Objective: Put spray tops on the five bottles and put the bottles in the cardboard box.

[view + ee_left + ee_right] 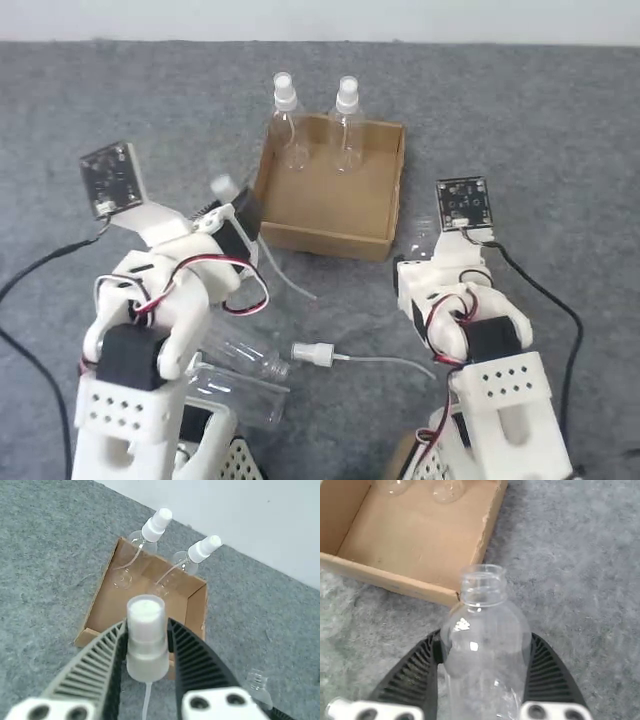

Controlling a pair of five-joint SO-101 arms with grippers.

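Beside the cardboard box, where two capped bottles stand, the right jaws pinch an open bottle; the left jaws pinch a spray top (tube hanging). Third capping, I judge: next, align tube over neck and lower.

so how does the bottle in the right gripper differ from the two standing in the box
The held bottle has a bare open neck; the boxed bottles each wear a white spray top. The held bottle is clamped between the jaws of the right gripper, outside the cardboard box; the boxed bottles stand free inside, along its far wall. All are clear.
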